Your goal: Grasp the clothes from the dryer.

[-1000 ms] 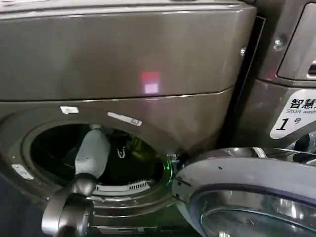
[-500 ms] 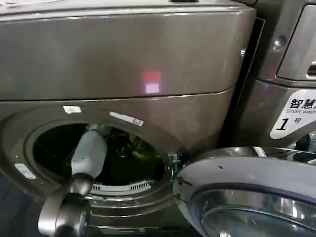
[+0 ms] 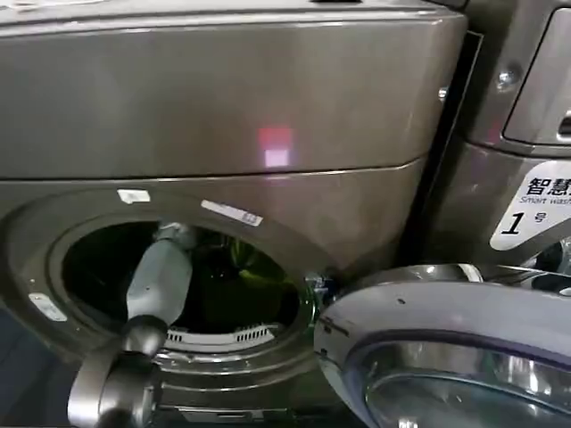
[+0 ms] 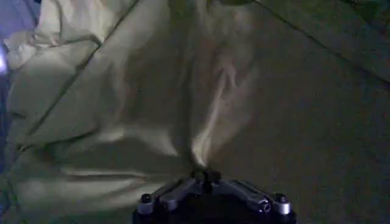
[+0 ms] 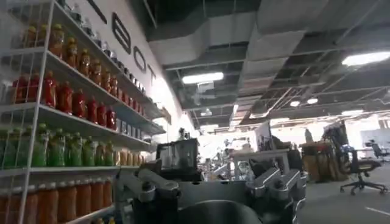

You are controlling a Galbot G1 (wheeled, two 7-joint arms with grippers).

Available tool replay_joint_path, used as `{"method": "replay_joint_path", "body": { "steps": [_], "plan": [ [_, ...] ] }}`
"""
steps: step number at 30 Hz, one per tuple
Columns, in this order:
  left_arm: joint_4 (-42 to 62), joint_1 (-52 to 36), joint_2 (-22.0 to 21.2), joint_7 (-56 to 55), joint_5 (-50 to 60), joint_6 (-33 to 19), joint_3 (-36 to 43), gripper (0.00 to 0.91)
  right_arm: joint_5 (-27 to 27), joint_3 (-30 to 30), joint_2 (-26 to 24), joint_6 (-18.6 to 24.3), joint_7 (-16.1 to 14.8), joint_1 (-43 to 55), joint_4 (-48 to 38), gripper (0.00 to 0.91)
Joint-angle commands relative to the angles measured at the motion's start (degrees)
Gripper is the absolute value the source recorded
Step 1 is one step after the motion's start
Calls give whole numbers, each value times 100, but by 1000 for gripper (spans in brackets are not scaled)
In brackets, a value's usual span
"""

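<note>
My left arm reaches into the dryer [image 3: 223,98] through its round mouth at lower left of the head view. Inside, the yellow-green clothes [image 3: 254,263] lie just past the arm. In the left wrist view my left claw [image 4: 207,175] is pinched together on a fold of the clothes. I judge the grasp made; next comes a slow pull outward. My right claw [image 5: 210,182] is held apart, facing a drinks shelf [image 5: 55,122].

Yellow-green clothes [image 4: 122,91] — crumpled inside the open dryer [image 3: 223,116].
</note>
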Motion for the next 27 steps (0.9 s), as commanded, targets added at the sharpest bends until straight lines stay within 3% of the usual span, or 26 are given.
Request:
{"method": "replay_joint_path", "body": {
  "steps": [1, 7, 10, 14, 19, 27],
  "plan": [
    [-1170, 327, 70, -1486, -957, 775, 87, 0, -58, -11, 11, -18, -2, -40, 46, 907],
    [-1446, 395, 15, -3358, -2043, 1475, 160, 0, -39, -3, -1, 3, 18, 18, 180, 907],
    [-1580, 440, -73, -4199, -2583, 1802, 123, 0, 97, 100, 53, -493, 8, 23, 420, 907],
    [-1739, 485, -163, -5238, -3297, 2006, 104, 0, 118, 12, 32, -112, 104, 21, 397, 907],
    [-2094, 479, -300, -6486, -4937, 2707, -34, 0, 69, 41, 57, -63, 71, -28, 330, 907],
    [-2451, 449, -380, -7400, -5937, 2722, -71, 0, 32, 40, 52, 30, 43, -26, 277, 907]
  ]
}}
